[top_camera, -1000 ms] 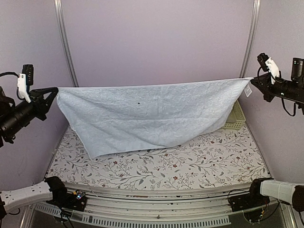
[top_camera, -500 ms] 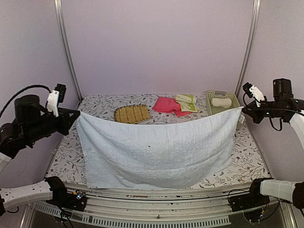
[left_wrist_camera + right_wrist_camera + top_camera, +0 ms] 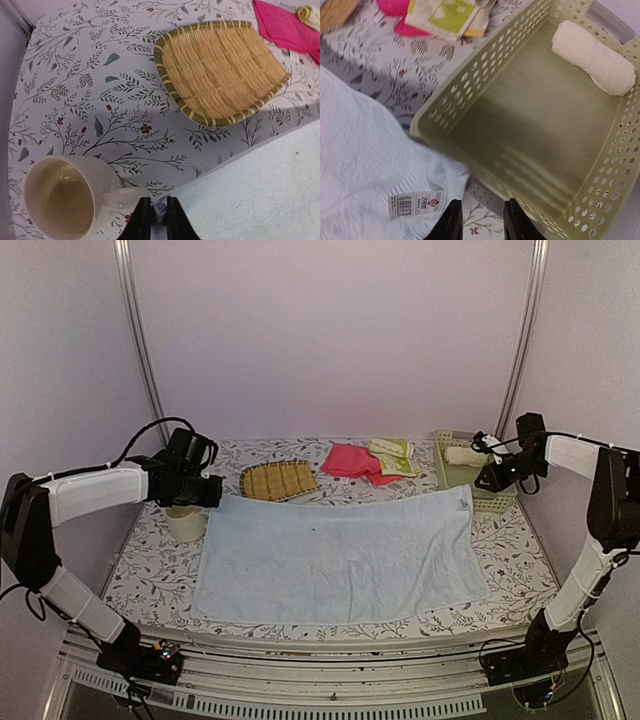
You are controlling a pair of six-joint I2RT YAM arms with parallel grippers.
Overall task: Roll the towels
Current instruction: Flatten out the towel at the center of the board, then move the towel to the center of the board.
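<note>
A large pale blue-white towel point(image 3: 335, 555) with a small dark mark lies spread flat on the table. My left gripper point(image 3: 210, 496) is slightly open at its far left corner, which shows loose at the jaws in the left wrist view point(image 3: 160, 212). My right gripper point(image 3: 483, 480) is open and empty just beyond the far right corner; in the right wrist view point(image 3: 480, 220) the labelled corner point(image 3: 415, 205) lies loose to the left of the jaws. A pink towel point(image 3: 350, 460) and a yellow-green towel point(image 3: 392, 456) lie at the back. A rolled cream towel point(image 3: 466, 455) lies in the basket.
A tan woven mat point(image 3: 278, 480) lies behind the towel. A cream mug point(image 3: 186, 523) stands right beside my left gripper, close in the left wrist view point(image 3: 60, 200). The pale green lattice basket point(image 3: 485, 75) stands at the back right, directly ahead of my right gripper.
Both arms came down and forward, and the towel went from hanging stretched in the air to lying flat on the table. Both grippers have let go of their corners.
</note>
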